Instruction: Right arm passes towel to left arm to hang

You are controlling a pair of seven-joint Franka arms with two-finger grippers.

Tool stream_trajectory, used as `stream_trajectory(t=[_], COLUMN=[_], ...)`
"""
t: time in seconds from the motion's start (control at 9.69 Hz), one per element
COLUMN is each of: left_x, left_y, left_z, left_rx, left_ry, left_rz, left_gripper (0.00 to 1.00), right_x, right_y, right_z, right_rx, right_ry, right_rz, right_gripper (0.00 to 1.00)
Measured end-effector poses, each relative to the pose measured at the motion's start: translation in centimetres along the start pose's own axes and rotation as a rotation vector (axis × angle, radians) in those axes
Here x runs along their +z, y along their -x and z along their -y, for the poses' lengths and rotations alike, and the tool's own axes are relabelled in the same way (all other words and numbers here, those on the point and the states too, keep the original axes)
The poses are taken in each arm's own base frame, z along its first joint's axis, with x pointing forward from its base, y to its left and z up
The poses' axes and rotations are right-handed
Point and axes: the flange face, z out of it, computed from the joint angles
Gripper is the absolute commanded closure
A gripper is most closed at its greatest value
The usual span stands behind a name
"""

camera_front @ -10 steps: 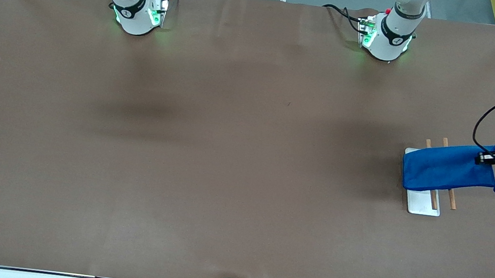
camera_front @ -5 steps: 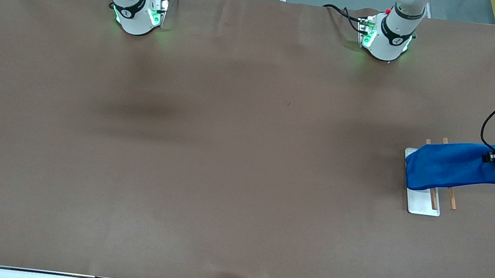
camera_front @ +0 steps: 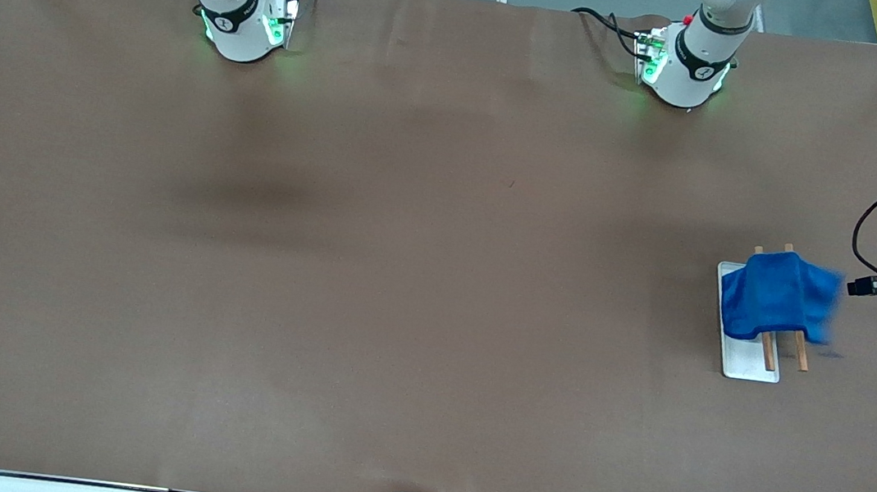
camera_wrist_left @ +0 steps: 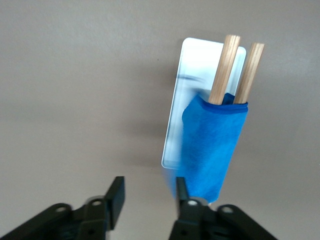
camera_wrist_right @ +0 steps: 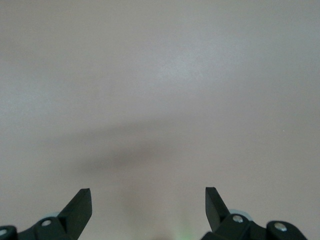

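Observation:
The bright blue towel hangs draped over two wooden rods of a small rack with a white base, near the left arm's end of the table. In the left wrist view the towel hangs folded over the rods. My left gripper is open and empty, just beside the towel's hanging edge and apart from it; its fingers stand spread. My right gripper is open and empty over bare table, far from the towel.
The brown table carries only the rack. The arm bases stand along the edge farthest from the front camera. A black cable loops above the left gripper near the table's end.
My left gripper has opened and let go of the towel. The towel's held end has dropped over the rods. The right arm has hardly moved.

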Motion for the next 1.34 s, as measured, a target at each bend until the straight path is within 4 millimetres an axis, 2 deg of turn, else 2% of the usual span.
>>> stream_trajectory(t=[0.21, 0.31, 0.52, 0.62, 0.72, 0.93, 1.03, 1.13, 1.34], left_x=[-3.3, -5.8, -12.2, -15.6, -18.6, -23.1, -24.6, -25.5, -26.1], left_y=[-0.4, -0.2, 0.7, 1.4, 2.6, 5.6, 6.9, 7.9, 8.3], left_z=[0.6, 0.7, -0.3, -2.0, -4.5, -10.2, -12.6, -13.9, -15.3], left_rx=[0.059, 0.065, 0.070, 0.064, 0.062, 0.113, 0.142, 0.160, 0.184], left_ry=[-0.009, -0.010, -0.020, -0.032, -0.047, -0.078, -0.089, -0.095, -0.083], left_rz=[-0.037, -0.029, -0.049, -0.092, -0.130, -0.170, -0.169, -0.160, -0.157], left_gripper=[0.00, 0.00, 0.00, 0.00, 0.00, 0.00, 0.00, 0.00, 0.00], right_x=[0.1, 0.1, 0.1, 0.1, 0.2, 0.2, 0.2, 0.2, 0.2], right_y=[0.0, 0.0, 0.0, 0.0, 0.0, 0.0, 0.0, 0.0, 0.0], right_z=[0.0, 0.0, 0.0, 0.0, 0.0, -0.1, -0.1, -0.1, -0.1], right_rx=[0.000, 0.000, 0.001, 0.001, 0.001, 0.002, 0.002, 0.002, 0.002], right_ry=[0.000, 0.000, 0.000, 0.000, 0.000, 0.000, 0.000, 0.000, 0.000], right_rz=[0.001, 0.001, 0.005, 0.007, 0.007, 0.008, 0.008, 0.009, 0.009], right_gripper=[0.00, 0.00, 0.00, 0.00, 0.00, 0.00, 0.00, 0.00, 0.00])
